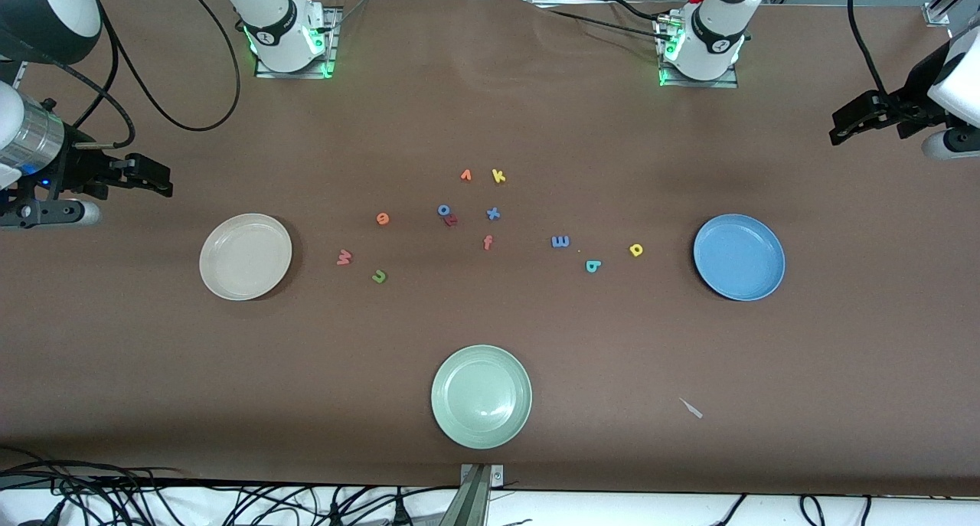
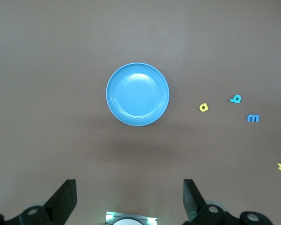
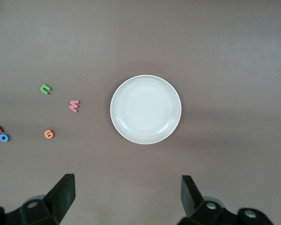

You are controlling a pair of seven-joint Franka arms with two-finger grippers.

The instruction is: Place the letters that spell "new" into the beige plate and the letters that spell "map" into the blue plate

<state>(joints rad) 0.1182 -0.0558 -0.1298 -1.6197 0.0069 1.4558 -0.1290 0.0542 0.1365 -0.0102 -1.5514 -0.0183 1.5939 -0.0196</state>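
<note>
Pincers both hang spread wide and empty: left pincer over blue plate, right pincer over beige plate, arms half cropped off.

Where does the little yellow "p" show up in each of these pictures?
Front view: the "p" lies beside the blue plate, toward the table's middle.
Left wrist view: "p" beside that plate, before the "a".
Right wrist view: not in it.
Shared landmark: the blue plate.
</note>
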